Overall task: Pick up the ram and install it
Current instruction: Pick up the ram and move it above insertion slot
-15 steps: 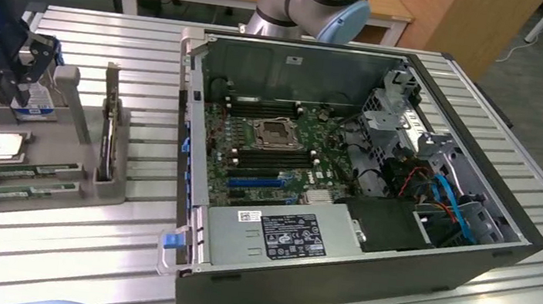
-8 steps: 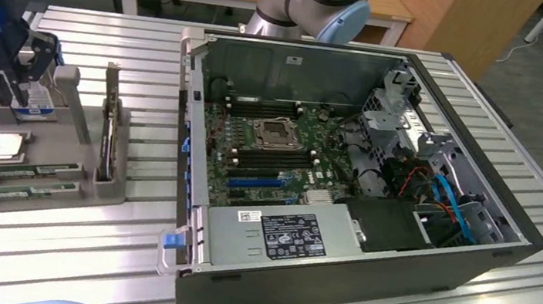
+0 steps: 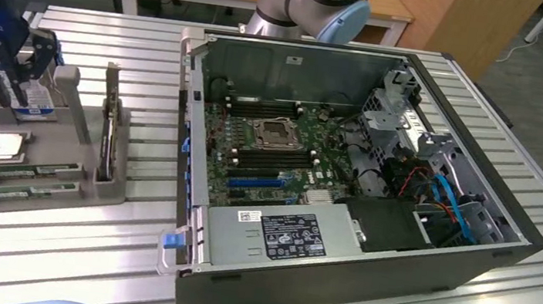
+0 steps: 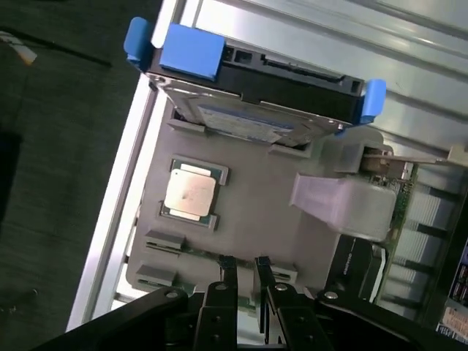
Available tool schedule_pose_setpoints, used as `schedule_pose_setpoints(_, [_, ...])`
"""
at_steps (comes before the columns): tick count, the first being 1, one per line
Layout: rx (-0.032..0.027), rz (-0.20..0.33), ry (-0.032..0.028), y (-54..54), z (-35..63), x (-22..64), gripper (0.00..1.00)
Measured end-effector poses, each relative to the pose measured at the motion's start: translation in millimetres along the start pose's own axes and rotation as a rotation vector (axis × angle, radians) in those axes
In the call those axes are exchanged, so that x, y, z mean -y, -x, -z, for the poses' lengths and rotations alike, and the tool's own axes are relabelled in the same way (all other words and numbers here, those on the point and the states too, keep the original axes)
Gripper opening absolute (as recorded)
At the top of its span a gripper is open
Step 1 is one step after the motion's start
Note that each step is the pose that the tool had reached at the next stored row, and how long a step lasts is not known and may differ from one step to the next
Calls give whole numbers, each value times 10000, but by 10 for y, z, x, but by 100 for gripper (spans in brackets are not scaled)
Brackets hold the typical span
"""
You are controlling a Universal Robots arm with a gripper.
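The jaws stand a little apart, and nothing is between them. Their two black fingers (image 4: 224, 296) hang in the air over the gray tray (image 3: 78, 163) and touch nothing. The tray sits on the metal counter (image 3: 83, 253), at the exterior view's left of the open computer case (image 3: 365, 233).

The ram (image 3: 29, 168) stands on its long edge in a slot at the tray's near end. A second green stick (image 3: 18, 191) just like it stands right beside it. Both are in their slots, so no stick has been lifted yet. The square silver chip (image 4: 190, 194) sits just behind them. The big hard drive (image 4: 256, 117) with blue ends is at the tray's far end.

It looks like the pick-up step, right at its start: the jaws are over the tray but not yet down at the ram.

A good grab would likely need the jaws to line up with the thin stick and come straight down, one finger on each long side. The gap has to fit the stick. There is little room, so the jaws must not bump the other stick or the chip.
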State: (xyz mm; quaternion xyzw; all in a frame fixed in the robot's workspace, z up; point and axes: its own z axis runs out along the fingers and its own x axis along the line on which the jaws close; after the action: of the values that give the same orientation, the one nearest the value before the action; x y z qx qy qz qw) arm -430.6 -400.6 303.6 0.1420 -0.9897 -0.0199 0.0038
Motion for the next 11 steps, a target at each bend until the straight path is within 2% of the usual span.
schedule_pose_setpoints(11, [-77,1788,-20,0,-9,1,24])
